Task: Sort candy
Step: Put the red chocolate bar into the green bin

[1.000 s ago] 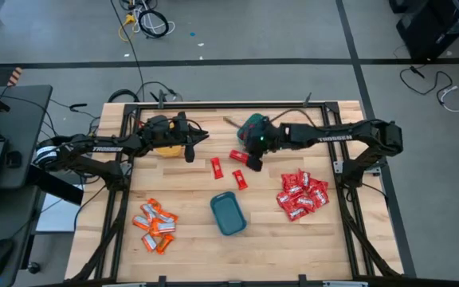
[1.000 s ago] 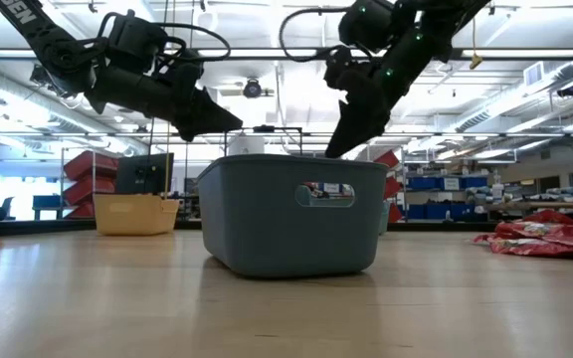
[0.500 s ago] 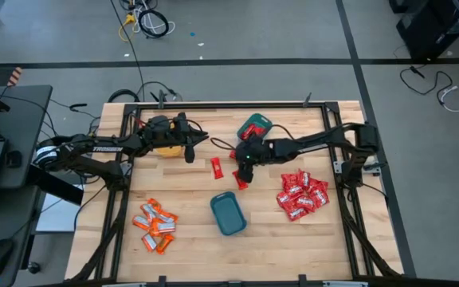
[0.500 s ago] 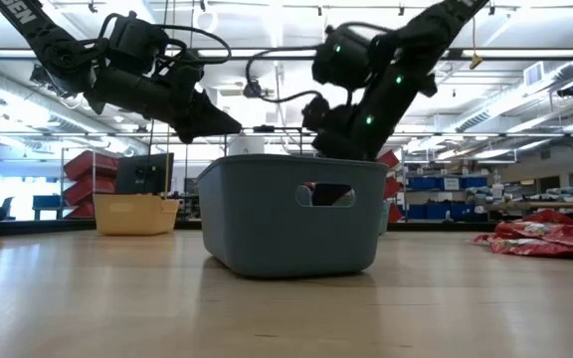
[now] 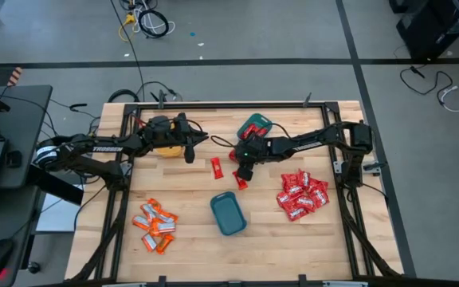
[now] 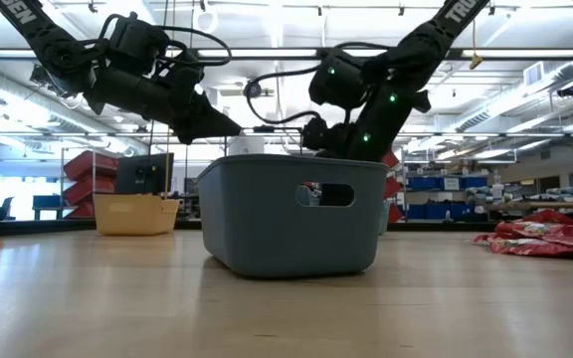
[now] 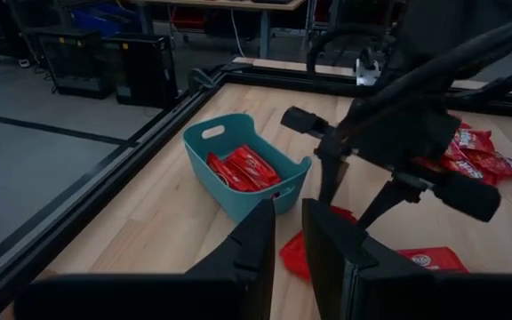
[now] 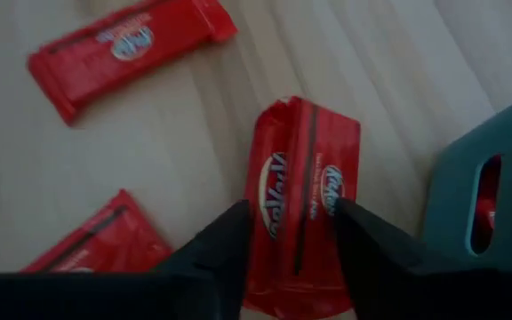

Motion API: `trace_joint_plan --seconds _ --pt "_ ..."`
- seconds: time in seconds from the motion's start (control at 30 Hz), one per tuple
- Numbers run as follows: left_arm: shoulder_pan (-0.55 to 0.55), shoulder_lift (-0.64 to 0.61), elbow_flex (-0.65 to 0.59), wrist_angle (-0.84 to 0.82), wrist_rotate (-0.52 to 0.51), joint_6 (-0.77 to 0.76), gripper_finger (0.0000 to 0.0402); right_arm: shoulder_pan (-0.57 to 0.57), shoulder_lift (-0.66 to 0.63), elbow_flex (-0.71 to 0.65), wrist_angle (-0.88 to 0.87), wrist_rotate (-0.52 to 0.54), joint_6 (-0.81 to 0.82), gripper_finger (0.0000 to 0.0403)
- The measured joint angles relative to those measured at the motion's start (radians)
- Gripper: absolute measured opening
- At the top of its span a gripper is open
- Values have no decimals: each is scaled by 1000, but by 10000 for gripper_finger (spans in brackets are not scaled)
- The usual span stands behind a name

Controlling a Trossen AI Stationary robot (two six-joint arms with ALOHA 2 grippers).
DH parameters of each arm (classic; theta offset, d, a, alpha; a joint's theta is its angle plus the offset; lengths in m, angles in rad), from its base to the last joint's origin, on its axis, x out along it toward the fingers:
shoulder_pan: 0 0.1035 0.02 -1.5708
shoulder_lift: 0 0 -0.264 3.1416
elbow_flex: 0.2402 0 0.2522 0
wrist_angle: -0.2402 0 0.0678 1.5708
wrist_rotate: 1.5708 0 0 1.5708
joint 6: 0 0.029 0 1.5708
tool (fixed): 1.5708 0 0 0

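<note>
Red candy lies loose mid-table: a packet (image 8: 296, 191) under my right gripper (image 5: 241, 159), a narrow bar (image 5: 216, 167) and another piece (image 5: 240, 182). More red packets fill the far teal bin (image 5: 255, 126). My right gripper (image 8: 292, 244) slants down with a finger on each side of the packet, closing on it. The low view hides it behind the near teal bin (image 6: 291, 214). My left gripper (image 5: 188, 149) hangs still beside the yellow bin (image 5: 164, 143), its fingers (image 7: 265, 240) nearly together around nothing. My right gripper is closing on the red packet by its two long edges (image 8: 260, 200) between its two fingers, near one end. The fingers slant down from the table's right side and lie across the packet. The packet lies flat on the table, a ridge raised along its middle.
A pile of red packets (image 5: 301, 194) lies at the right, orange-and-white packets (image 5: 155, 226) at the near left. The near teal bin (image 5: 228, 214) stands close to the loose candy. Black frame rails edge the table.
My right gripper has sunk from beside the far teal bin down to the table, stretching a little toward the table's left, and now stands over the red packet. The low view shows it dropping behind the near bin's rim.
</note>
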Motion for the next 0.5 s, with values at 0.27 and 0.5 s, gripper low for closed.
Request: trace_joint_plan --seconds 0.27,0.5 --pt "0 0 0 -2 -2 -1 60 4 -19 0 1 4 -17 8" --pt "-1 0 0 -2 -1 -1 60 1 -39 1 -13 12 40 66"
